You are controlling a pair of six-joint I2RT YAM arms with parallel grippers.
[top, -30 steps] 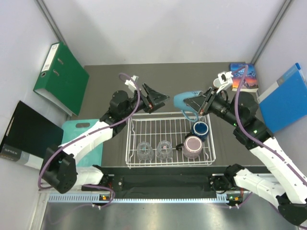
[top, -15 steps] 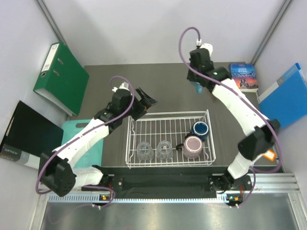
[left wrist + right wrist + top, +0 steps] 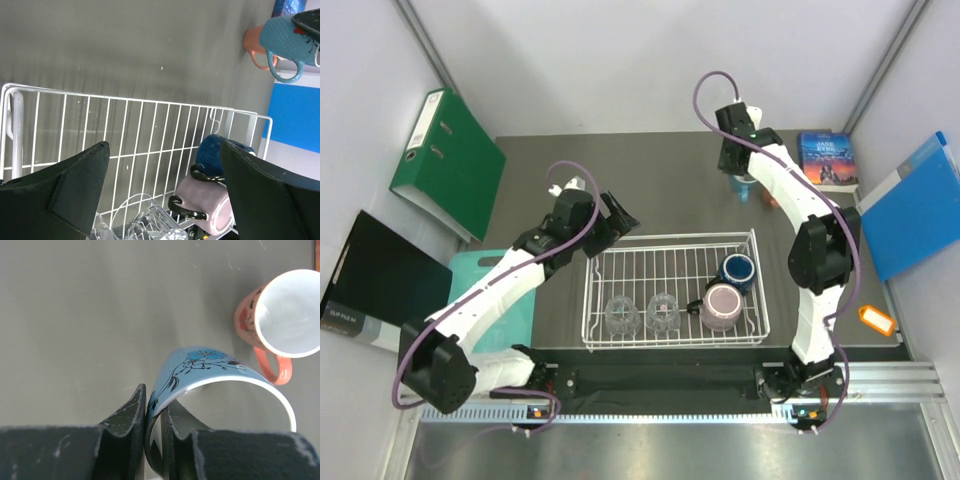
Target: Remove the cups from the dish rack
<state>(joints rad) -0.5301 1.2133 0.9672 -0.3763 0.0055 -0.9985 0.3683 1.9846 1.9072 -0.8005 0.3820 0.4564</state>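
Light blue floral mug, pinched by its rim in the right gripper, hangs just beside the orange mug, beyond the dish rack. Set down crooked, it may knock that neighbour or topple. The left gripper gapes empty above the rack.

white wire rack held navy mug, pink mug, two tumblers | light blue mug tilted beside upright orange mug

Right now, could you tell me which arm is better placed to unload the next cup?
Left. The left tool is open and empty at the far left corner of the rack. The right tool is shut on the blue mug, off beside the orange mug.
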